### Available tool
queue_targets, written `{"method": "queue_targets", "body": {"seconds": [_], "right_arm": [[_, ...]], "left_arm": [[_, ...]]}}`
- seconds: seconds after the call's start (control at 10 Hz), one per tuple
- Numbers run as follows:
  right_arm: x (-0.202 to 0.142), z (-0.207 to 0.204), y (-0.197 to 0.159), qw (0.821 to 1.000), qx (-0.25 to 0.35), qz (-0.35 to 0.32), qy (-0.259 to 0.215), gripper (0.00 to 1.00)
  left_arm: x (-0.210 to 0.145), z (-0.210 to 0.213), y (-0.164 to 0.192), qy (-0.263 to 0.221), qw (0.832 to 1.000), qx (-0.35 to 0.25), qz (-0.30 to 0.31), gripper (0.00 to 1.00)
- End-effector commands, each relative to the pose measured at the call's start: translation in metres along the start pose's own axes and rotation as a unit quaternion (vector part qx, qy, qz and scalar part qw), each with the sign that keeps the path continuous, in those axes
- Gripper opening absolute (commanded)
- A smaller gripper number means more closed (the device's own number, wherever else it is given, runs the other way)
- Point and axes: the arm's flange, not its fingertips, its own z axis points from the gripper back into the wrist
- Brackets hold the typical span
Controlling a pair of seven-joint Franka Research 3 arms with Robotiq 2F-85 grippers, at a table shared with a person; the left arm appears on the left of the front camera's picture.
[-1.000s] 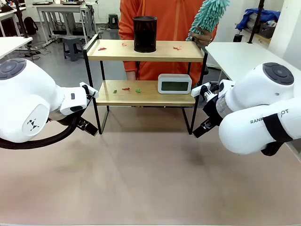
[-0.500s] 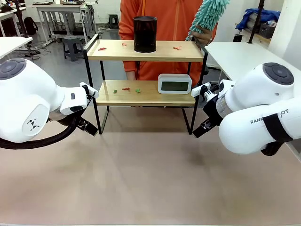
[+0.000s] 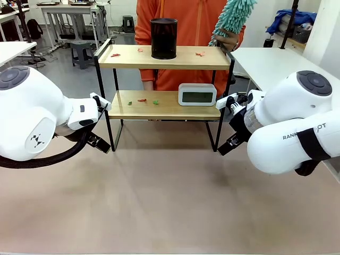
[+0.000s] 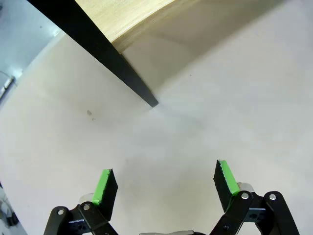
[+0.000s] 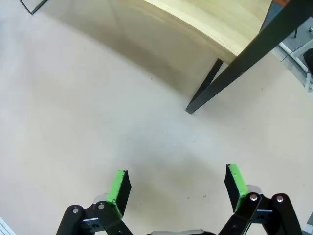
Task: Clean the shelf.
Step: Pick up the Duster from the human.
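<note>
The shelf (image 3: 164,110) stands at the far middle of the table, two wooden boards in a black frame. A black cylinder (image 3: 163,38) and small red scraps (image 3: 200,53) lie on its top board. On the lower board sit a white clock (image 3: 197,94) and red and green scraps (image 3: 149,101). A person behind it holds a teal duster (image 3: 233,18) above the shelf's right end. My left gripper (image 4: 166,183) is open over bare tabletop near a shelf leg (image 4: 120,63). My right gripper (image 5: 179,188) is open too, near another shelf leg (image 5: 234,76).
Both arms rest low at either side of the shelf, the left arm (image 3: 37,119) and the right arm (image 3: 292,125). The beige tabletop (image 3: 170,202) in front is bare. White tables (image 3: 265,61) stand to the right and left behind.
The person's duster has shifted slightly to the left above the shelf. Both arms have stayed still.
</note>
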Motion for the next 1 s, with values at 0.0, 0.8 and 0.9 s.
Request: {"method": "queue_targets", "body": {"seconds": [0.0,0.8,0.9], "right_arm": [[0.000,0.000,0.000,1.000,0.000,0.000,0.000,1.00],[-0.057,0.151,-0.092,0.900,0.169,-0.402,0.008,1.00],[-0.012,0.116,-0.038,0.933,0.240,-0.257,0.075,1.00]], "left_arm": [[0.000,0.000,0.000,0.000,1.000,0.000,0.000,1.00],[0.112,0.113,0.031,0.216,0.969,0.023,0.114,1.00],[0.035,0.072,0.033,0.198,0.973,0.115,0.011,1.00]]}}
